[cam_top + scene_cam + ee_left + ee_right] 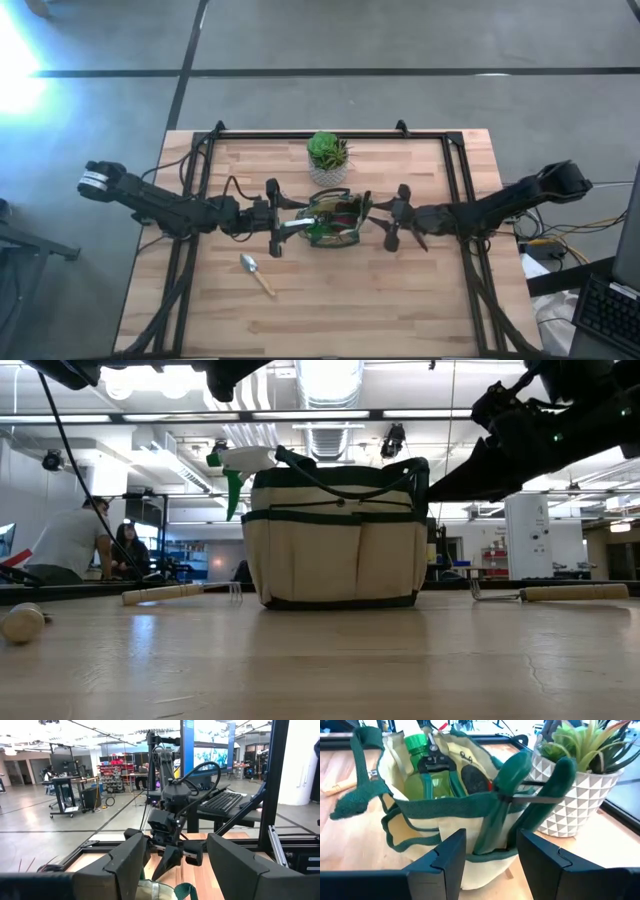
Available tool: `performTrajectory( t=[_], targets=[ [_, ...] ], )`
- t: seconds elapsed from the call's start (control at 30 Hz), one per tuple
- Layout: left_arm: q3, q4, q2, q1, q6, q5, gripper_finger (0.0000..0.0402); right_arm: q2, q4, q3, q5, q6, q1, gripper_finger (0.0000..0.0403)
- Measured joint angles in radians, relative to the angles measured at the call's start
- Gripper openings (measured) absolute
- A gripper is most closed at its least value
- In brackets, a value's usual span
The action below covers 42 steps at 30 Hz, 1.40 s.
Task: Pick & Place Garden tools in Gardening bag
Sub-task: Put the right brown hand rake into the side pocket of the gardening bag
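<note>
Bag (pixel 335 218) stands upright mid-counter, mouth open, w/ a green spray bottle (pixel 422 772), black pruners (pixel 436 762) and green-handled tools inside; loop handles flop over the rim. Just behind it, toward the far edge: plant (pixel 328 158) in a white pot, close to the bag. Trowel (pixel 256 272) lies alone on bare wood nearer the front edge, left of centre, well apart from the bag. Low view shows a rake (pixel 180 593) lying beside the bag and another wooden-handled tool (pixel 560 593) on its other side. Left claw (pixel 277 228) spread wide, empty, just left of the bag. Right claw (pixel 392 222) spread, empty, just right of it. Front half of the counter (pixel 380 310) is mostly open room. No readable writing or brand on anything.
</note>
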Motion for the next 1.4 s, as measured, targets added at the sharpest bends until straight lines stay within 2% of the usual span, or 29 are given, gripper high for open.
performTrajectory(
  t=[0.27, 0.67, 0.9, 1.17, 1.27, 1.4],
  targets=[
    [0.0, 0.0, 0.0, 0.0, 0.0, 0.0, 0.0222, -0.156, -0.176, 0.0, 0.0, 0.027, 0.0, 0.0169],
    [0.0, 0.001, 0.0, 0.0, 0.0, 0.0, 0.0222, -0.372, -0.574, 0.034, 0.0, 0.171, 0.0, 0.0156],
    [0.0, 0.001, 0.0, 0.0, 0.0, 0.0, 0.0222, -0.403, -0.771, 0.068, 0.0, 0.296, 0.0, 0.0148],
    [0.0, 0.002, 0.0, 0.0, 0.0, 0.0, 0.0222, -0.401, -1.136, 0.162, -0.002, 0.553, -0.001, 0.0152],
    [0.001, 0.002, 0.0, 0.0, 0.0, 0.0, 0.0222, -0.393, -1.211, 0.184, -0.023, 0.608, -0.001, 0.0152],
    [0.001, 0.006, 0.0, 0.0, 0.002, 0.0, 0.0222, -0.375, -1.223, 0.188, -0.091, 0.654, -0.004, 0.0153]
  ],
)
